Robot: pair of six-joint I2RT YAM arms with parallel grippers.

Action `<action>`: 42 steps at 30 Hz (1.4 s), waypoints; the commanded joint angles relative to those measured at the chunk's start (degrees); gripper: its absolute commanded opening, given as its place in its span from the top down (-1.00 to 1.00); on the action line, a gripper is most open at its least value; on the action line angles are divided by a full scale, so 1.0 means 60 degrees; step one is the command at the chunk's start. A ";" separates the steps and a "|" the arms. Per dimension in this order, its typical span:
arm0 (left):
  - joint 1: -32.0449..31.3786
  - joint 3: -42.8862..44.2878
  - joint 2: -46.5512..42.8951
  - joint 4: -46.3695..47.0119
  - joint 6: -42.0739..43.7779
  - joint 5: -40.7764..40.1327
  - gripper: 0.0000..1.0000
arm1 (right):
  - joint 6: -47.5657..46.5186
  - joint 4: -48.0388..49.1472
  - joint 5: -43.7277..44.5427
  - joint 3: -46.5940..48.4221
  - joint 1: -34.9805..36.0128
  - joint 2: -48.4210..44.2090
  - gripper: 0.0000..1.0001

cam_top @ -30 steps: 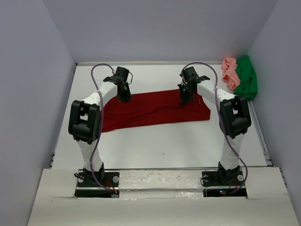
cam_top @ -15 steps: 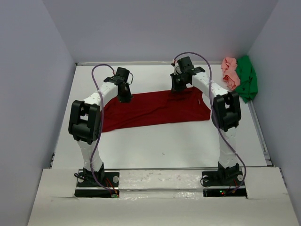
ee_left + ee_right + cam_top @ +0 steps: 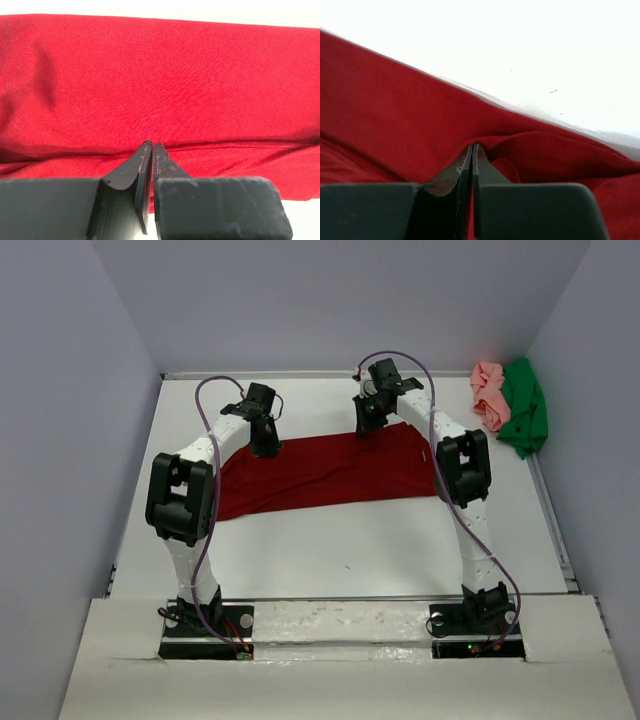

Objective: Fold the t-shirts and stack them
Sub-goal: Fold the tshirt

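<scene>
A dark red t-shirt [image 3: 330,470] lies spread across the middle of the table. My left gripper [image 3: 265,445] hovers over its left part. In the left wrist view the jaws [image 3: 151,145] are shut, with their tips over a fold line of the red cloth [image 3: 160,75]. My right gripper [image 3: 365,426] is at the shirt's far edge, right of centre. Its jaws [image 3: 472,146] are shut, and the red cloth [image 3: 395,115] is drawn up into a peak between the tips. A pale pink t-shirt [image 3: 490,395] and a bright green t-shirt [image 3: 524,405] lie bunched at the back right.
Grey walls close in the white table [image 3: 350,550] on the left, back and right. The pink and green heap sits against the right wall. The two arm bases stand at the near edge, and the right arm reaches over the red shirt's right end.
My right gripper has moved left and toward the back wall, drawing the red shirt's far right edge with it. The left gripper has stayed where it was.
</scene>
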 commanded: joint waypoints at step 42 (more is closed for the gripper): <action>-0.0819 -0.0895 -0.0775 -0.1266 -0.0583 -0.2628 1.00 | 0.2069 -0.0311 0.4842 -0.5284 0.0170 -0.4334 1.00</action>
